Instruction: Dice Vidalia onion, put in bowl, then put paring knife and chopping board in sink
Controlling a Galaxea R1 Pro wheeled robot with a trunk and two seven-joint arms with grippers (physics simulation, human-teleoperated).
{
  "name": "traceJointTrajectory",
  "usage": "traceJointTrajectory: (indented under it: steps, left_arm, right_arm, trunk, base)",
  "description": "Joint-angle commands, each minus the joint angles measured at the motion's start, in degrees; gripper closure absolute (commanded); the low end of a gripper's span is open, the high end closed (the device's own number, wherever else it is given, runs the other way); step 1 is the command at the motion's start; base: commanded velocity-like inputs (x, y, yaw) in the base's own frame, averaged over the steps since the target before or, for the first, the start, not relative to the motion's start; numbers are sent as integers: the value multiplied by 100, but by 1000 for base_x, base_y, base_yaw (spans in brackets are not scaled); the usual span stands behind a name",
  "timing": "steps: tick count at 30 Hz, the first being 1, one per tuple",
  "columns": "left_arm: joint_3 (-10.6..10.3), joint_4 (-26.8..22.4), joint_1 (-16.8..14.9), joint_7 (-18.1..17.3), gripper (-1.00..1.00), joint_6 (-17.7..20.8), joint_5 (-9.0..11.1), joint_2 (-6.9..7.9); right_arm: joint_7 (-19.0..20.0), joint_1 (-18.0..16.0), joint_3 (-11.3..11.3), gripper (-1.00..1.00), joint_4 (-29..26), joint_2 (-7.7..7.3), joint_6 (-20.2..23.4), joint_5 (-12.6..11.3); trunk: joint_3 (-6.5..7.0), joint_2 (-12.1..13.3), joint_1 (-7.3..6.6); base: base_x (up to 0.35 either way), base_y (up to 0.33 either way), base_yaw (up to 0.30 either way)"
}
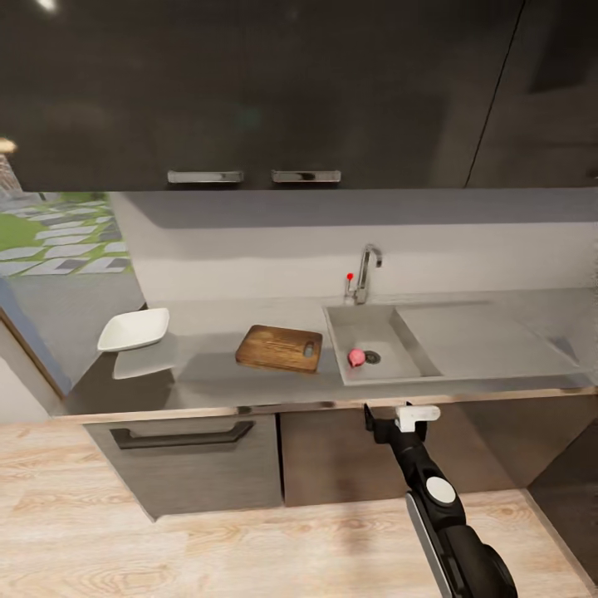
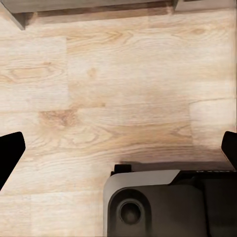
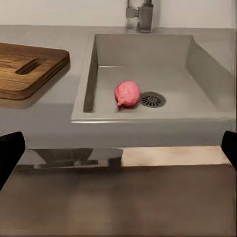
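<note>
Vidalia onion point(image 3: 127, 94) pink, sitting in sink point(image 1: 397, 357) right beside drain point(image 3: 152, 100). Chopping board point(image 1: 279, 347) on countertop point(image 1: 208, 365) just left of sink, white bowl point(image 1: 134, 329) further left. Right gripper point(image 1: 397, 418) fingers spread open, low in front of sink. Left gripper point(image 2: 118, 150) also spread open, over wood floor point(image 2: 123, 89).

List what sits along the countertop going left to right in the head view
bowl → chopping board → Vidalia onion in the sink → drain → flat drainboard
</note>
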Motion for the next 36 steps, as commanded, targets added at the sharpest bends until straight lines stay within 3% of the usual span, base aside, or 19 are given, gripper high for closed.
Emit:
traceJointTrajectory:
  steps: [1,36]
  left_arm:
    - [5,-3,-2,2,-100,-14,-4,0]
    - [5,-4,-2,2,-100,-14,-4,12]
  right_arm:
    - [-30,-4,9,-100,-1,-1,38,36]
    - [-34,-4,26,-100,255,34,29,52]
  trunk:
    - [-11,-11,3]
    - [-11,-11,3]
  base:
    - [0,-306,0]
    - [0,-306,0]
